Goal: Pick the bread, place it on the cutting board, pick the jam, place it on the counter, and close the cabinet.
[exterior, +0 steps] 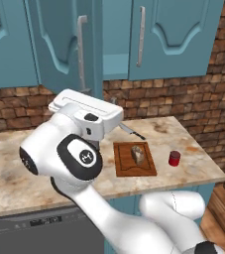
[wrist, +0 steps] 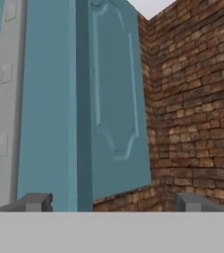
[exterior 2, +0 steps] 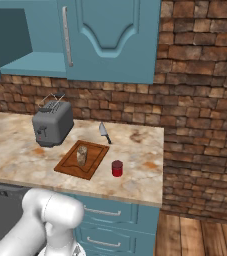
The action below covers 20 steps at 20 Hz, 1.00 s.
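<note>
The fingers stand wide apart at the bottom of the hand view and hold nothing; the gripper looks straight at the cabinet, whose open door shows edge-on as a tall teal panel with its long axis running up and down, between the two tips and somewhat toward the left one. A grey strip runs up the far left of that view, though I cannot tell for sure whether it is the bar handle. Down on the counter the first parts look done: the bread stands on the cutting board, and the jam sits on the stone just beside the board, apart from it, toward the counter's right end. A toaster and a knife lie behind the board. From the left base view the open door hangs out over the arm's hand, its handle facing the room. By my reading only the closing is left, and it turns on this: the door lies ahead of and above the open fingers, so a sideways push against its upright face should swing it home.
</note>
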Motion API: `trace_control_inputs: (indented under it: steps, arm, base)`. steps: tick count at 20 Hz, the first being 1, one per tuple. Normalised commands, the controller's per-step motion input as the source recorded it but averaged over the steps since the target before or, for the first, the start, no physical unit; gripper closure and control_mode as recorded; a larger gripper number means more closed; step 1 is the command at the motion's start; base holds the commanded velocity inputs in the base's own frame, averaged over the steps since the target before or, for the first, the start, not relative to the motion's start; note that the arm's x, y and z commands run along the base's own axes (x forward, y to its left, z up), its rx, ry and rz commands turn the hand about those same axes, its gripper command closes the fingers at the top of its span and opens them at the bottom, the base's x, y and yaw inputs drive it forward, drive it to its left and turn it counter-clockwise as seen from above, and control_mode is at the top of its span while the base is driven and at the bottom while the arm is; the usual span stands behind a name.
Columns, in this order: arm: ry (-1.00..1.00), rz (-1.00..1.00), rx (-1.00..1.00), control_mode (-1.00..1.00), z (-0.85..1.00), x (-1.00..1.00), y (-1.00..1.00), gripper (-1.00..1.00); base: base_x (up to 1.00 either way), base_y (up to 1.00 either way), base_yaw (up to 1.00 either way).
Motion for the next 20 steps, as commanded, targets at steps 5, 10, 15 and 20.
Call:
trace_control_inputs:
  steps: [5, 10, 15, 20]
  arm:
    - [0.03, 0.03, 0.0, -1.0, 0.0, 0.15, -0.21, -1.0]
    - [0.02, 0.04, 0.0, -1.0, 0.0, 0.15, -0.2, -1.0]
    - [0.01, 0.04, 0.0, -1.0, 0.0, 0.17, -0.19, -1.0]
    - [0.0, 0.04, 0.0, -1.0, 0.0, 0.2, -0.19, -1.0]
  base:
    - [0.0, 0.0, 0.0]
    - [0.0, 0.0, 0.0]
    - [0.0, 0.0, 0.0]
    - [0.0, 0.0, 0.0]
